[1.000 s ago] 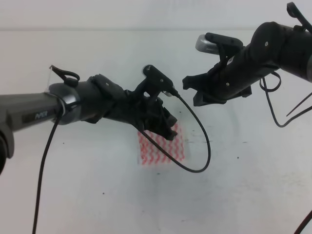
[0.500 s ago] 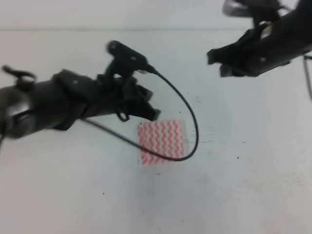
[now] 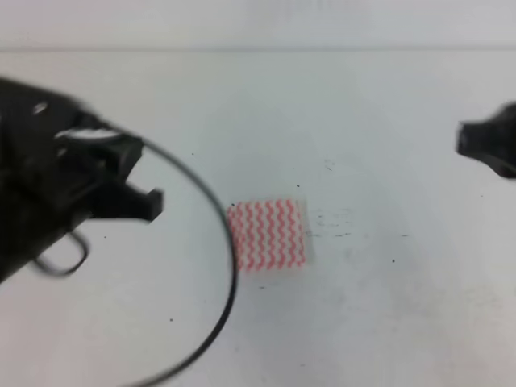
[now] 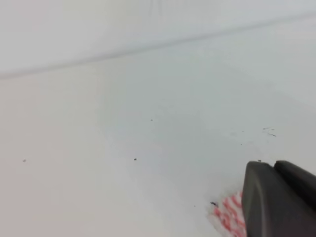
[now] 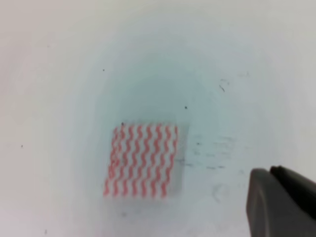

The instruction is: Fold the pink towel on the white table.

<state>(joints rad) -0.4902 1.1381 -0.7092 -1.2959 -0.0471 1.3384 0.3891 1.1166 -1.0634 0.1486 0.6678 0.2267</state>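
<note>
Currently the pink towel (image 3: 267, 235) lies flat at centre of the white table (image 3: 363, 322), untouched. Left gripper (image 3: 121, 189) at 9 o'clock, right gripper (image 3: 484, 149) at 3 o'clock: jaw state cannot be told. Judged complete; clear away level, without snagging cloth.

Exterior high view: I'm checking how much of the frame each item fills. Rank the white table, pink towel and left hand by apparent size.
1. white table, fills nearly the whole frame.
2. left hand, blurred and nearer the camera, so its size is inflated.
3. pink towel, smallest patch.
</note>
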